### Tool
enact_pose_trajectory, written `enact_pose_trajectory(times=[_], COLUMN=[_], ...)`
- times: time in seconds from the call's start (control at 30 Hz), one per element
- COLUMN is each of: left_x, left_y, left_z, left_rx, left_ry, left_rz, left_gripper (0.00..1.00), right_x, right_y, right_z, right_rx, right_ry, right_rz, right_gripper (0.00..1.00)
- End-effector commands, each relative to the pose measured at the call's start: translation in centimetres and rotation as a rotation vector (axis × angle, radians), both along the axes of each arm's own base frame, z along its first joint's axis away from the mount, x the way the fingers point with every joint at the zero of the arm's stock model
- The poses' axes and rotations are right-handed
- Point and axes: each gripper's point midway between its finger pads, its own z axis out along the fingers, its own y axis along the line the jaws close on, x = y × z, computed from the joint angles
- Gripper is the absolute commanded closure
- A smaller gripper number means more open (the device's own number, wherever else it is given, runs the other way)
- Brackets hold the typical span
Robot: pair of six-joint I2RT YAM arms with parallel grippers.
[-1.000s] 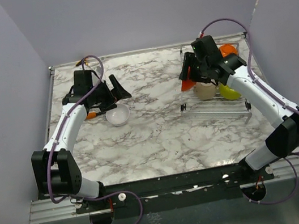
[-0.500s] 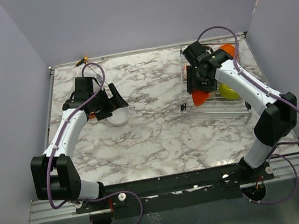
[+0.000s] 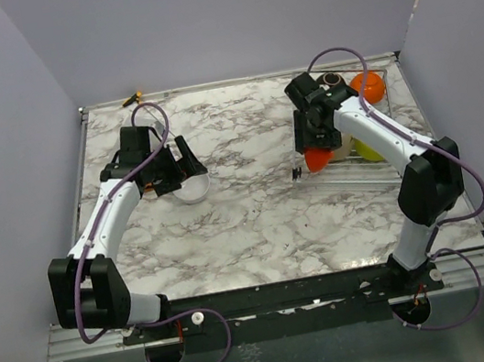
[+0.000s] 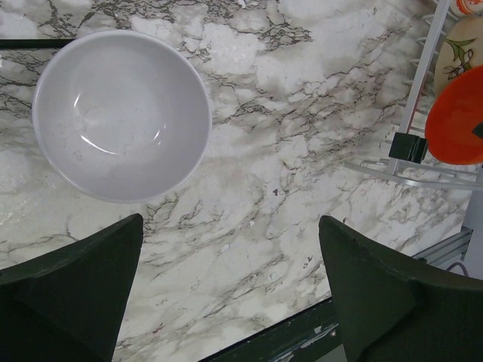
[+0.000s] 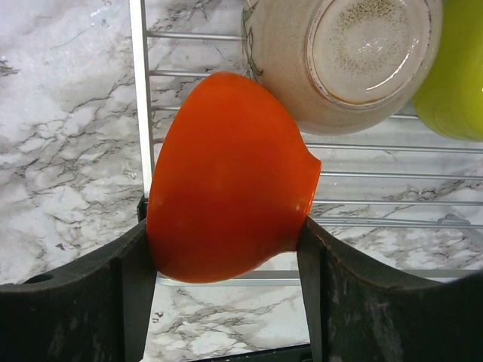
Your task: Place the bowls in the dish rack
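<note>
Swinging in from the far side over the last second, our right claw [image 5: 223, 226] is now hanging at the near left corner of the wire rack [image 5: 137, 75]. There we are pinching an orange bowl [image 5: 226, 181], tipped on its side, between both fingers. A beige patterned bowl [image 5: 339, 60] and a lime green bowl [image 5: 460, 75] are already lying in the rack just behind it, touching each other, with the beige bowl's underside facing the wrist camera. Our left claw [image 4: 230, 222] has slid closer to the white bowl [image 4: 121, 113] and is hovering just by it, fingers spread wide, gripping nothing. That bowl is sitting upright on the marble counter [image 4: 302, 151], well apart from the rack. A second orange bowl [image 3: 369, 85] is resting near the back right corner.
</note>
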Motion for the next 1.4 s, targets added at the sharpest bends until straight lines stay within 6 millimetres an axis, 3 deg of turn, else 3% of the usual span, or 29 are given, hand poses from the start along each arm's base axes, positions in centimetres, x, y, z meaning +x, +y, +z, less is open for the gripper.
enact_pose_trajectory(times=[0.0,0.1,0.27,0.47,0.73,0.87,1.1,1.37], left_x=[-0.9,-1.0,-0.9,-1.1,-1.3,-1.3,-1.4,-1.4], left_y=[0.3,0.3,0.2,0.2,0.3,0.3,0.4,0.5], left_z=[0.0,-0.3,-0.4,-0.6,-0.9,-0.9,-1.1,-1.2], left_rx=[0.013,0.016,0.014,0.017,0.020,0.022,0.026,0.029], left_ry=[-0.011,-0.003,0.002,0.004,0.010,0.009,0.012,0.014], left_rz=[-0.012,-0.016,-0.021,-0.021,-0.022,-0.022,-0.021,-0.020], left_gripper=[0.01,0.01,0.01,0.01,0.01,0.01,0.01,0.01], right_x=[-0.2,-0.5,-1.0,-3.0,-5.2,-5.5,-5.8,-6.3], right_y=[-2.8,-3.3,-1.4,-0.9,-2.8,-2.4,-2.8,-2.8], right_z=[0.0,0.4,0.5,0.4,0.0,-1.0,-0.7,-2.0], right_rx=[-0.145,-0.168,-0.062,-0.032,-0.123,-0.167,-0.375,-0.431], right_ry=[-0.002,-0.003,0.029,0.112,0.214,0.260,0.292,0.330], right_rz=[-0.071,-0.084,0.000,0.050,0.034,0.049,0.070,0.098], right_gripper=[0.58,0.58,0.58,0.57,0.55,0.51,0.48,0.44])
